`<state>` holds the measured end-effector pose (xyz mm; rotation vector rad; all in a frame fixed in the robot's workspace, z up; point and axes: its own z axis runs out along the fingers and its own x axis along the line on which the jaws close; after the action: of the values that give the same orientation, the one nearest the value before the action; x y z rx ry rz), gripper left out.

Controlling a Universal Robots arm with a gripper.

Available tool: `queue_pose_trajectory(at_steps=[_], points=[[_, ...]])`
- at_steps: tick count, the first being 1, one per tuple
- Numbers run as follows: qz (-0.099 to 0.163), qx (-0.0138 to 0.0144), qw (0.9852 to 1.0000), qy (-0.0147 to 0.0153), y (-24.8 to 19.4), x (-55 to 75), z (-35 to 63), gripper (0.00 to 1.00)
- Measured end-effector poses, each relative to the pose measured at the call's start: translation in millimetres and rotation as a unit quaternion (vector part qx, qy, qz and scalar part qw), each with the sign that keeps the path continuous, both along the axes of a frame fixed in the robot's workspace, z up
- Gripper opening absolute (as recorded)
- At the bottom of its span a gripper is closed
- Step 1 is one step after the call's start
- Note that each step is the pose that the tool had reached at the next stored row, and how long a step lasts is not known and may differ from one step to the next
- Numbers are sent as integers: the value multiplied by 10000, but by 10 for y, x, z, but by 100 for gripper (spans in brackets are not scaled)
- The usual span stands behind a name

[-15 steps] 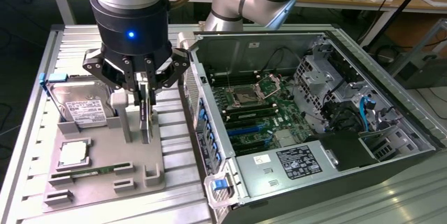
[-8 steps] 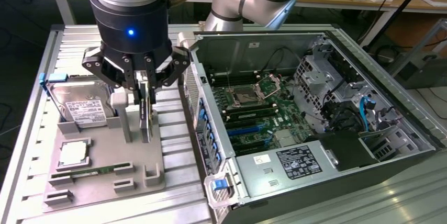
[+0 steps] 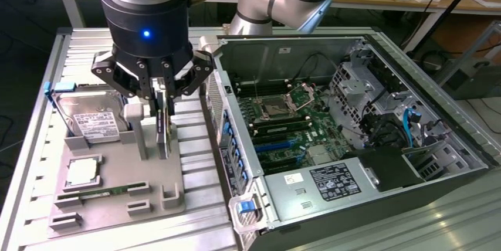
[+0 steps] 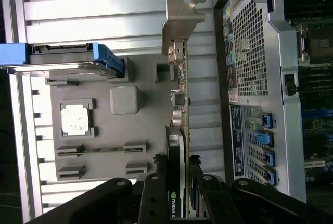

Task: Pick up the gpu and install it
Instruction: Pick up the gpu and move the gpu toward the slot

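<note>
The gpu (image 3: 163,136) is a thin dark card standing on edge over the grey parts tray (image 3: 129,207), at the exterior view's left of the computer case. My gripper (image 3: 162,101) hangs straight above it, a black finger pressed on each face of the card. In the wrist view the gpu (image 4: 183,99) runs edge-on away from my gripper (image 4: 177,172), and its silver end bracket (image 4: 182,23) is at the far end. The card's lower edge is well above the tray, clear of its slot.
A silver hard drive (image 3: 94,119), a CPU (image 3: 82,172) and a green RAM stick (image 3: 102,193) rest in the tray. The open computer case (image 3: 438,163) lies to the exterior view's right, with its motherboard (image 3: 285,128) and blue expansion slots (image 3: 274,145) exposed. Its rear wall (image 4: 250,78) stands close beside the card.
</note>
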<state>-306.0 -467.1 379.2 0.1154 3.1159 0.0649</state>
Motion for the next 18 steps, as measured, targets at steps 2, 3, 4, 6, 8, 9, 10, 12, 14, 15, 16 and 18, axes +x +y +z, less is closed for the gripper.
queue_pose_trajectory(at_steps=[2, 3, 4, 6, 8, 9, 10, 12, 14, 15, 16, 18], points=[[0, 0, 10000, 0, 0, 0, 4, 27], [0, 0, 10000, 0, 0, 0, 6, 27], [0, 0, 10000, 0, 0, 0, 9, 27], [0, 0, 10000, 0, 0, 0, 13, 27], [0, 1, 10000, 0, 0, 0, 23, 27], [0, 0, 10000, 0, 0, 0, 32, 27], [0, 0, 10000, 0, 0, 0, 33, 27], [0, 0, 10000, 0, 0, 0, 38, 27], [0, 0, 10000, 0, 0, 0, 43, 27], [0, 0, 10000, 0, 0, 0, 46, 27], [0, 0, 10000, 0, 0, 0, 47, 27], [0, 0, 10000, 0, 0, 0, 51, 27]])
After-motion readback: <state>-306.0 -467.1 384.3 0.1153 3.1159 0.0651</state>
